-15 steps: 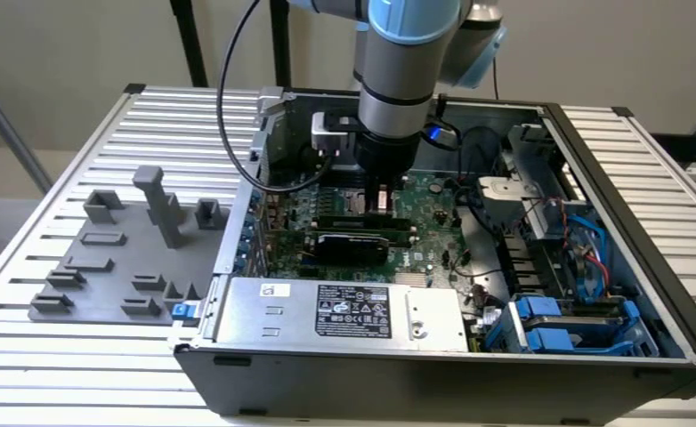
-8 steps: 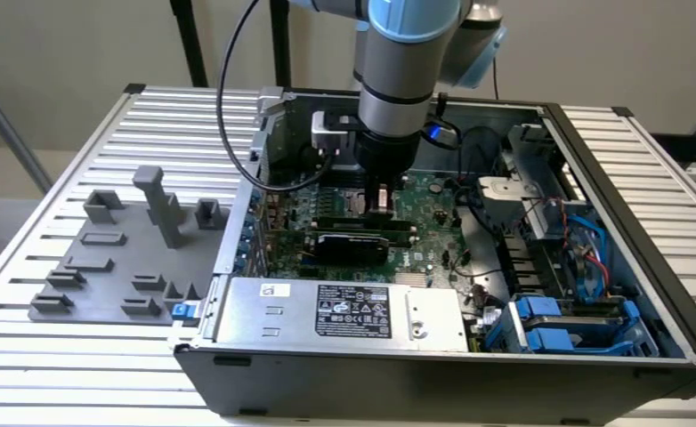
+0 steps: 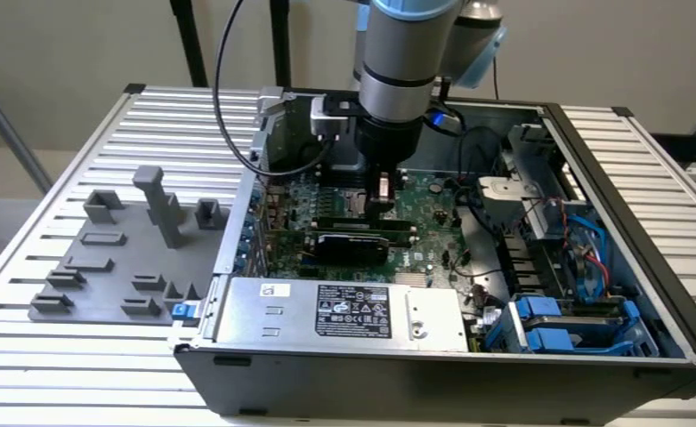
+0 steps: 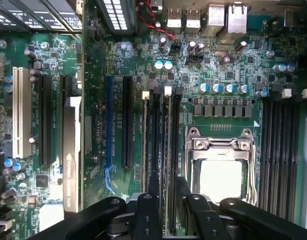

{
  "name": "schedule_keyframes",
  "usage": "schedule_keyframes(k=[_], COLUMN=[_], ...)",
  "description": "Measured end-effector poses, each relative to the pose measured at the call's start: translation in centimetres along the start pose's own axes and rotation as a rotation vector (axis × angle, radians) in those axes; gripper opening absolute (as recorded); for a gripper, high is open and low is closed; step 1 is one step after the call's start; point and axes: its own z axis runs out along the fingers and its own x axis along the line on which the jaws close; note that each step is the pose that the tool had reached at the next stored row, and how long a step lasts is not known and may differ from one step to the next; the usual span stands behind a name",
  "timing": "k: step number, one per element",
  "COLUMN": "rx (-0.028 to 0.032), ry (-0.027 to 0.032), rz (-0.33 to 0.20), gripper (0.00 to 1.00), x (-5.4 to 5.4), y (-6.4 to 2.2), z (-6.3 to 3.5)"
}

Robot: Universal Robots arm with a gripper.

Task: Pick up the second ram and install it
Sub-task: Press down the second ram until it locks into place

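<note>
Slatted aluminium table [image 3: 39,356], bearing an open desktop computer case [image 3: 633,222] and, at the exterior view's left, a light grey fixture plate [image 3: 110,285] with posts and blocks. Item: one Universal Robots arm [image 3: 401,62], reaching straight down into the case over the green motherboard [image 4: 228,115]. Item: gripper [image 3: 382,203], poised low above the bank of memory slots [image 4: 156,130] that lies between the long black expansion slots [image 4: 126,120] and the bare CPU socket [image 4: 221,165]. Its two black fingers [image 4: 154,192] stand open, one on either side of the second ram [image 4: 166,150]. The stick is seen edge-on as a thin strip running along a slot, with a white latch [image 4: 168,90] at the far end. How deep its lower edge sits in the slot cannot be told. Item: black card [image 3: 354,242], lying across the board just beside the gripper. Item: silver power supply [image 3: 336,311], at the near wall of the case. Step in hand, by judgement: the pick-up is done and the stick is being let go at its slot. Insertion calls for the stick held parallel to its slot, the notch matched, the latches open, and a straight, even press without tilt toward the neighbouring slot.
</note>
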Motion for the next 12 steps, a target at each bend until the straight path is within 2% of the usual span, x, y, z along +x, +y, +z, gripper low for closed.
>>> schedule_keyframes(k=[12], rx=[0.0000], ry=[-0.0007], rz=[0.000], gripper=[0.00], x=[-0.01], y=[0.14], z=[-0.16])
